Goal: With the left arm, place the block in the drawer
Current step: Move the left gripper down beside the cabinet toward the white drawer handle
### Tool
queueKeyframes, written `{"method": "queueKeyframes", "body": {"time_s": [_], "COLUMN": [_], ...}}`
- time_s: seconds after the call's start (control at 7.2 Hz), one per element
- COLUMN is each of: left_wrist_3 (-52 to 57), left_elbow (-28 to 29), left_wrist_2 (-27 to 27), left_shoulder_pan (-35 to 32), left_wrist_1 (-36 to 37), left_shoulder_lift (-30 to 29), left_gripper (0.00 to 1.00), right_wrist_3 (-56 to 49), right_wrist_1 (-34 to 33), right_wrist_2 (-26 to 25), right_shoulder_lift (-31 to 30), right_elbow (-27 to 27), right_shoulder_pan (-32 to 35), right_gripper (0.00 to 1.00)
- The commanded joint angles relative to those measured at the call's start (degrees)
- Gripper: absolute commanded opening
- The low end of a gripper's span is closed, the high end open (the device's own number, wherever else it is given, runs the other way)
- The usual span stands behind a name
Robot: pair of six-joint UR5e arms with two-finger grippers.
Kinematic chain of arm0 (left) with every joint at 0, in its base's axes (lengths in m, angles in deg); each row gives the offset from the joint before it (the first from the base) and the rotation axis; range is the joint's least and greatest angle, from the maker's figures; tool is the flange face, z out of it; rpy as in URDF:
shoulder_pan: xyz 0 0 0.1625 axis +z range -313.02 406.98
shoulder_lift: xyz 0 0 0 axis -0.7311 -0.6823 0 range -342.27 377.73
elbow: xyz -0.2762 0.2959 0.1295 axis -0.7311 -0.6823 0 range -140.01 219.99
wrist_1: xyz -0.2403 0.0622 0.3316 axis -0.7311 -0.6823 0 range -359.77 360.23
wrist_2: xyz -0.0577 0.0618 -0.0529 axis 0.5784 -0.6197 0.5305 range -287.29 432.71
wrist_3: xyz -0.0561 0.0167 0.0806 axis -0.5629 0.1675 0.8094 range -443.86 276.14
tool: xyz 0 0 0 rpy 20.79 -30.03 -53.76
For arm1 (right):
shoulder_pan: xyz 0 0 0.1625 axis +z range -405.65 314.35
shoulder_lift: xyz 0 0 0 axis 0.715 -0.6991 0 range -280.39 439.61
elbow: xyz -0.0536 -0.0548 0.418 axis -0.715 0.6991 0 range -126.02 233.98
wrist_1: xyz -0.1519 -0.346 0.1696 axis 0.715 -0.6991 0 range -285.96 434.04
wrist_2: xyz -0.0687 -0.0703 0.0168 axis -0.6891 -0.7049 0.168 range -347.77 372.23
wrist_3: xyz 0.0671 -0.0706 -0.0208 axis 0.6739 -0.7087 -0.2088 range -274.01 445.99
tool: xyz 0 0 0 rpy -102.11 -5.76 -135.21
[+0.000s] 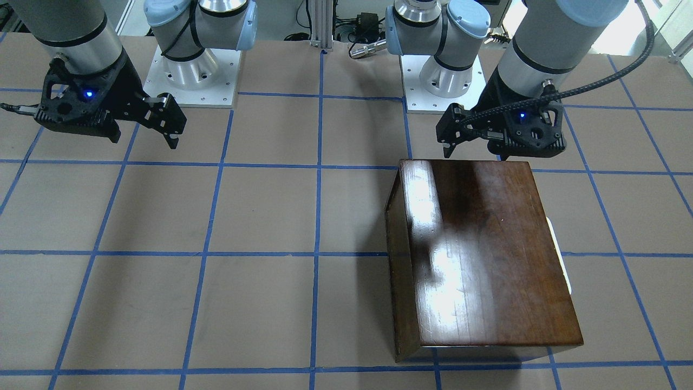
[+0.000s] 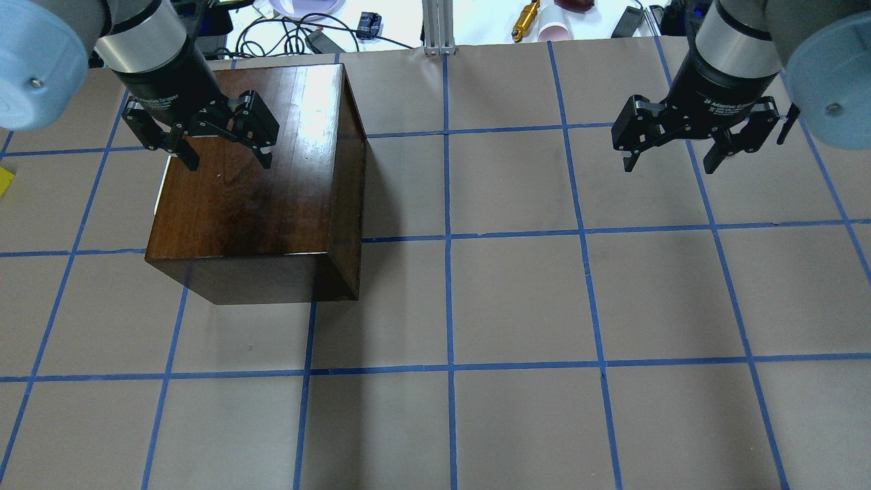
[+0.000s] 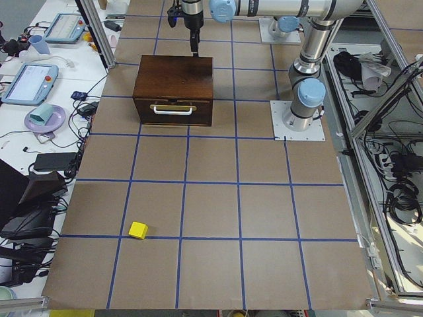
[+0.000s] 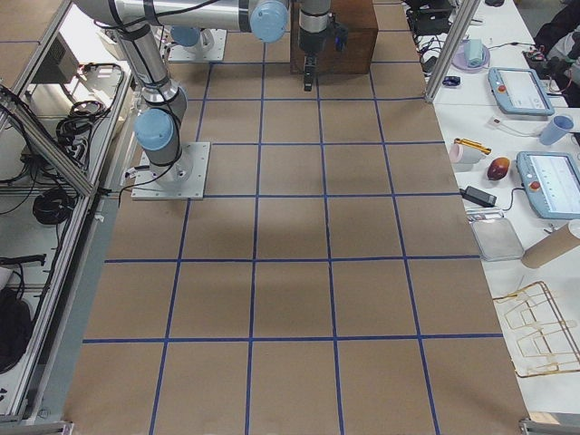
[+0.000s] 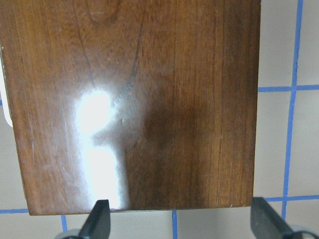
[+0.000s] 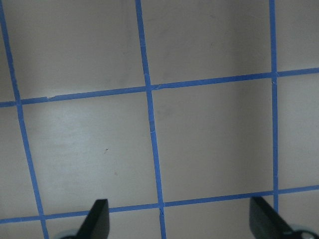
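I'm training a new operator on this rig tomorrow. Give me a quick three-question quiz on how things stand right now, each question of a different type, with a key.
1. True or false: the drawer is shut, and the block lies on the table, apart from the box.
2. Multiple choice: the left gripper, open, hangs over A) bare table; B) the box's top; C) the block.
3. Fill in: the right gripper is open and holds ____.

Key: 1 true; 2 B; 3 nothing.
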Motion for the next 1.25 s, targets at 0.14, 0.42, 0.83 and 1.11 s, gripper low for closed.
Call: {"method": "queueKeyframes", "body": {"time_s": [0.14,0.42,0.83,1.11], "left_wrist_3": [-0.06,0.02,7.63,9.33], "left_elbow": [0.0,0.61,0.97,1.32], "left_wrist_2": [-0.07,0.28,1.94,8.26], "left_shoulder_pan": [0.6,3.14,11.13,17.71], "left_wrist_1": [0.65,1.18,5.38,6.36], "left_shoulder_lift": [-0.45,-0.97,-2.9,-4.39], "left_gripper": [1.0,1.0,1.0,1.0], "right_wrist_3": [0.0,0.0,0.0,0.0], "right_wrist_1": [0.0,0.0,0.0,0.0], "right_wrist_2": [0.0,0.0,0.0,0.0], "right_shoulder_lift": [0.0,0.0,0.0,0.0], "right_elbow": [0.0,0.0,0.0,0.0], "right_shoulder_pan": [0.0,0.0,0.0,0.0], "right_gripper": [1.0,1.0,1.0,1.0]}}
